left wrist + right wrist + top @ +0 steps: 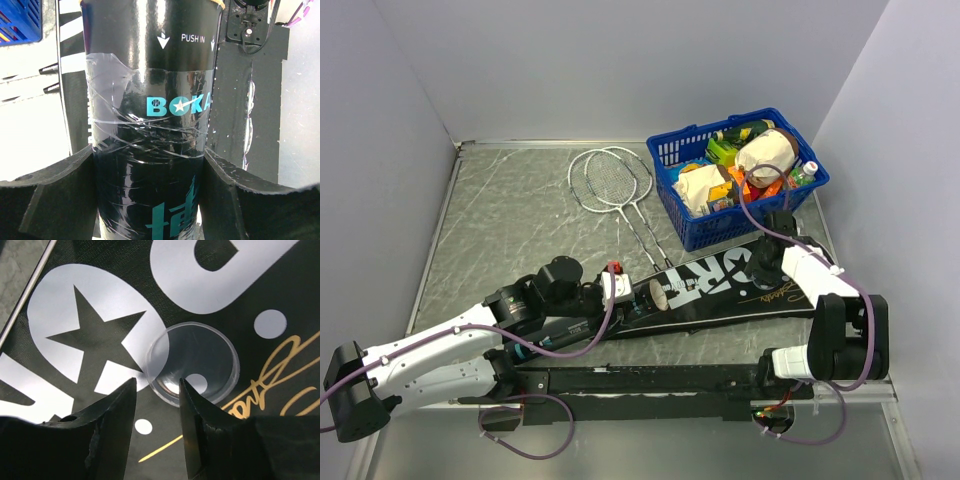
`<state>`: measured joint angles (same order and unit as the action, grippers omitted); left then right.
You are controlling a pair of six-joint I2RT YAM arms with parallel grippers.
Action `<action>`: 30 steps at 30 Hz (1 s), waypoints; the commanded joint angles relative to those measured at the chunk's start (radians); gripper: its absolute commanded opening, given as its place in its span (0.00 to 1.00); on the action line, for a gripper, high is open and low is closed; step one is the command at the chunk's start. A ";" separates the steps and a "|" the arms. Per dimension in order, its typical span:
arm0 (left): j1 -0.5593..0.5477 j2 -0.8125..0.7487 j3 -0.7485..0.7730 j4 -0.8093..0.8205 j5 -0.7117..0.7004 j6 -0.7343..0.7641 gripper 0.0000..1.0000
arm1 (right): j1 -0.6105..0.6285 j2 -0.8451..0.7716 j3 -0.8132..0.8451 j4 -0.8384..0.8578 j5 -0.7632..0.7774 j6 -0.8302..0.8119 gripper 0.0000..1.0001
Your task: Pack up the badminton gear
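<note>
1. Grey marbled tabletop (520, 220), walled on three sides: we see the black SPORT bag (720, 285) lying across the near middle. Two rackets (610, 180) rest beyond it, beside the blue basket (672, 150).
2. Our left gripper (149, 165) clamps the dark BOKA tube (150, 75), with fingers pressed against both its sides. The tube's open mouth faces the right arm, over the bag's narrow end.
3. Our right gripper (157, 385) hangs low over the bag. Its fingers are narrowly parted astride the near rim of a clear round cap (200, 355), which is not yet pinched.
4. We judge capping the tube to be the step in hand. We should pinch the rim alone, never the fabric beneath, then lift straight.
5. We should hold the tube steady, bring the cap square to the mouth, and push evenly.
6. We see no shuttlecocks.
</note>
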<state>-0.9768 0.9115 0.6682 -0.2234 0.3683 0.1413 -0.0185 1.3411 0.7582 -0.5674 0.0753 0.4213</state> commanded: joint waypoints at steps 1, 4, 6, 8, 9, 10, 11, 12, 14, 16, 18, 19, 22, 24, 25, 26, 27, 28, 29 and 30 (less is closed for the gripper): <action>-0.003 -0.023 0.048 0.055 0.003 -0.003 0.01 | -0.001 0.029 0.004 0.035 -0.025 -0.013 0.46; -0.002 -0.023 0.050 0.053 0.001 -0.005 0.01 | 0.003 0.035 0.006 0.035 -0.034 -0.015 0.43; -0.003 -0.023 0.048 0.052 0.001 -0.005 0.01 | 0.005 0.035 0.001 0.037 -0.037 -0.016 0.37; -0.003 -0.023 0.050 0.052 0.003 -0.005 0.01 | 0.006 0.032 0.000 0.037 -0.037 -0.015 0.33; -0.003 -0.022 0.050 0.052 0.003 -0.005 0.01 | 0.006 0.032 0.000 0.037 -0.037 -0.016 0.32; -0.003 -0.023 0.050 0.052 0.003 -0.005 0.01 | 0.008 0.035 0.000 0.037 -0.039 -0.016 0.30; -0.003 -0.025 0.050 0.052 0.003 -0.005 0.01 | 0.008 0.036 0.000 0.035 -0.039 -0.016 0.27; -0.002 -0.025 0.048 0.052 0.003 -0.005 0.01 | 0.008 0.038 0.000 0.035 -0.040 -0.015 0.24; -0.002 -0.028 0.050 0.052 0.000 -0.005 0.01 | 0.009 0.041 -0.002 0.037 -0.048 -0.015 0.19; -0.003 -0.031 0.050 0.052 -0.002 -0.003 0.01 | 0.011 0.040 -0.003 0.035 -0.049 -0.013 0.15; -0.002 -0.031 0.050 0.050 -0.002 -0.005 0.01 | 0.012 0.036 -0.007 0.037 -0.049 -0.012 0.09; -0.003 -0.031 0.050 0.050 -0.003 -0.003 0.01 | 0.012 0.033 -0.008 0.037 -0.049 -0.010 0.07; -0.002 -0.031 0.050 0.050 -0.002 -0.005 0.01 | 0.014 0.020 -0.010 0.032 -0.054 -0.009 0.00; -0.002 -0.031 0.050 0.050 -0.008 -0.005 0.01 | 0.014 0.001 -0.002 0.023 -0.063 -0.007 0.00; -0.002 -0.033 0.050 0.050 -0.008 -0.005 0.01 | 0.014 -0.008 0.001 0.011 -0.065 -0.006 0.00; -0.002 -0.033 0.048 0.052 -0.008 -0.005 0.01 | 0.014 -0.022 0.003 0.006 -0.068 -0.004 0.00; -0.002 -0.034 0.048 0.052 -0.006 -0.005 0.01 | 0.041 -0.049 0.004 0.000 -0.071 0.003 0.00; -0.003 -0.034 0.048 0.052 -0.009 -0.005 0.01 | 0.046 -0.068 0.004 -0.012 -0.069 0.010 0.00; -0.003 -0.036 0.047 0.052 -0.009 -0.006 0.01 | 0.060 -0.089 0.003 -0.018 -0.100 0.014 0.00; -0.003 -0.037 0.045 0.056 -0.009 -0.006 0.01 | 0.066 -0.138 0.001 -0.028 -0.117 0.026 0.00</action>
<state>-0.9768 0.9066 0.6682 -0.2234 0.3656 0.1410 0.0093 1.3373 0.7582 -0.5625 0.0097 0.4236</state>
